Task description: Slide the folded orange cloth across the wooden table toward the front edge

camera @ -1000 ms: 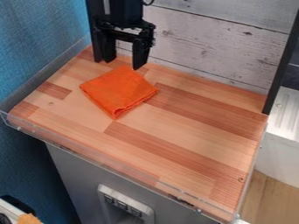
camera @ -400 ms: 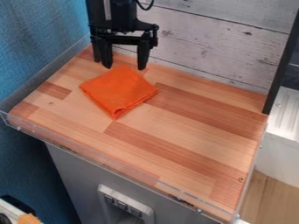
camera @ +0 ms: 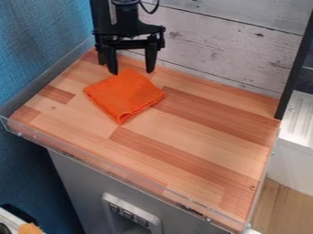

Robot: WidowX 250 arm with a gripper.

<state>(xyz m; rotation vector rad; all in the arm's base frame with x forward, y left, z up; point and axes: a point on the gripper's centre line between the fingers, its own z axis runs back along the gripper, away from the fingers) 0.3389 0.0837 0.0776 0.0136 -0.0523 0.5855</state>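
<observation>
The black gripper (camera: 132, 71) hangs at the upper left of the view, its two fingers pointing down and spread apart with nothing held. Its fingertips are at the far corner of an orange folded cloth (camera: 124, 96), one on either side of that corner. Whether they touch the cloth, I cannot tell. The cloth lies flat on the wood-patterned board (camera: 183, 132), in its upper left part, one corner toward the front.
A clear raised lip (camera: 110, 171) runs along the board's front edge. Whitewashed planks (camera: 214, 45) stand behind, with a black post (camera: 294, 68) at the right. A blue wall (camera: 36, 50) borders the left, and a white ridged surface (camera: 299, 119) lies at the right.
The gripper has turned to face the view more squarely, and its left finger has shifted right and slightly down. The cloth has not moved.
</observation>
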